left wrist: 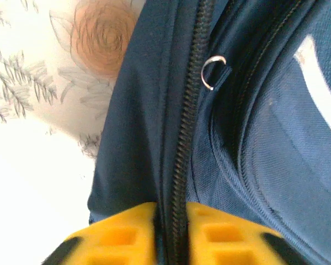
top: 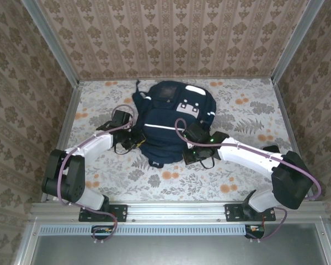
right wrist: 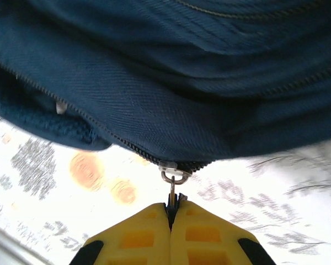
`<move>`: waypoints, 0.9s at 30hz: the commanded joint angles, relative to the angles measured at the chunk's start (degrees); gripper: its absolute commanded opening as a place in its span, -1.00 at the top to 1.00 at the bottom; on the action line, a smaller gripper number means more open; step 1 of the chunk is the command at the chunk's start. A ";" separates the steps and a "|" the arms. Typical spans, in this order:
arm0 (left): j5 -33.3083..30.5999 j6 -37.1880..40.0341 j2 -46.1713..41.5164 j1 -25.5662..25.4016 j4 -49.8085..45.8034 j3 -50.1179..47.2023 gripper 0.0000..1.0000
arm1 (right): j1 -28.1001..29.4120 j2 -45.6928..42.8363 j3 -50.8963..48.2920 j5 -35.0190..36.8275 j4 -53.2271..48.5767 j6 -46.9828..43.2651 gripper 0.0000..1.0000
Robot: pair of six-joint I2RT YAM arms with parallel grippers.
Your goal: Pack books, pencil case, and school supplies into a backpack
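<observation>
The backpack (top: 171,124) lies mid-table (top: 248,110) toward the far edge, its patches (top: 187,106) too small to read. The right gripper (right wrist: 172,208) pinches the zipper pull (right wrist: 172,179). The left gripper (left wrist: 171,215) straddles a zipper (left wrist: 185,121), grip unclear.

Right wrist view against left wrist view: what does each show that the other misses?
Right wrist, not left: a small metal zipper pull pinched in the shut right jaws, below its slider. Left wrist, not right: a silver wire ring, a white stripe, and a closed black zipper track running between the left jaws. Both: the navy-blue fabric backpack and floral tablecloth.
</observation>
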 commanded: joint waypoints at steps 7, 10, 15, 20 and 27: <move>-3.62 -1.78 -6.51 -0.55 -4.59 0.21 -0.16 | 1.81 5.21 4.36 -4.36 5.54 3.34 1.00; -2.38 -5.31 -9.30 -2.92 -3.47 -1.66 -0.16 | 1.78 6.31 5.46 -4.61 5.74 3.06 1.00; -1.93 -11.84 -10.13 -8.53 -0.27 -4.02 -0.09 | 1.76 6.69 5.31 -4.51 5.92 3.38 1.00; -6.95 -16.25 -10.34 -10.78 -0.32 -6.54 0.00 | 1.69 6.29 4.78 -3.84 5.82 3.96 1.00; -5.97 -17.83 -6.48 -11.61 4.31 -7.20 0.09 | 1.76 6.14 5.01 -3.42 5.24 4.02 1.00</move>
